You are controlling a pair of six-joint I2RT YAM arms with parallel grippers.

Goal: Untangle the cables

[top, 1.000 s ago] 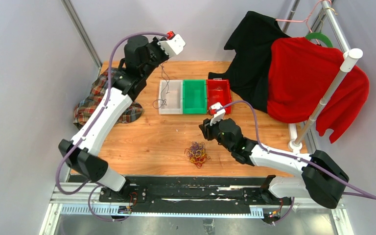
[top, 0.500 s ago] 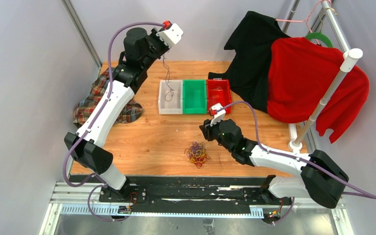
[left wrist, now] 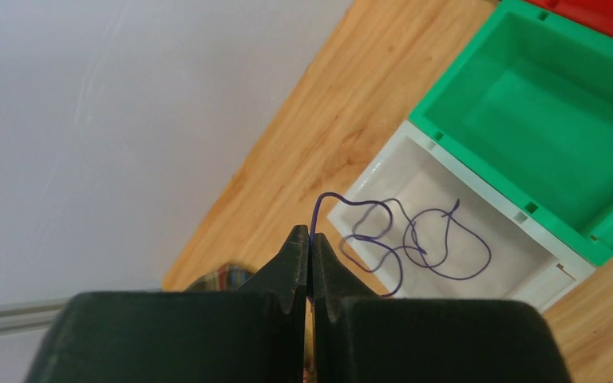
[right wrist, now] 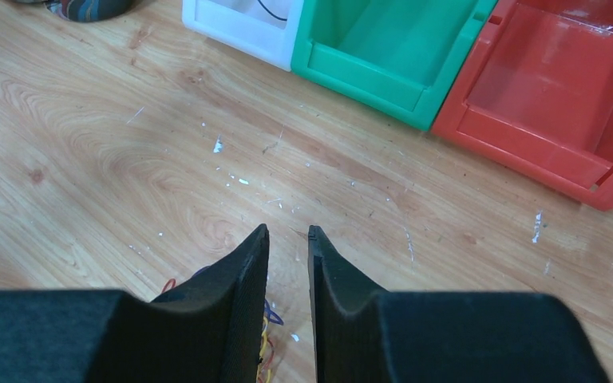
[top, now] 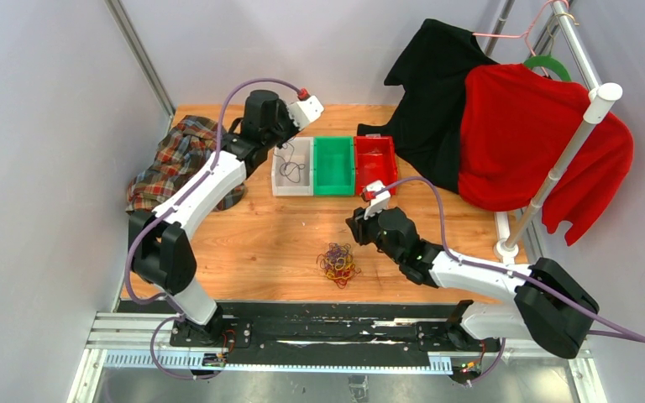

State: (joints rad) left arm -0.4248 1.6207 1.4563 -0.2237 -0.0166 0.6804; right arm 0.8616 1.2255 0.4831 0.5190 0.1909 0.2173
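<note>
Upper middle of the overhead shot, left tool (left wrist: 310, 237) is clenched on purple cable (left wrist: 423, 252) over white bin (left wrist: 447, 187); I'd drop lower before releasing.

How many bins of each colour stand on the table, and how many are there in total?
white bin: 1
green bin: 1
red bin: 1
Total: 3
</note>
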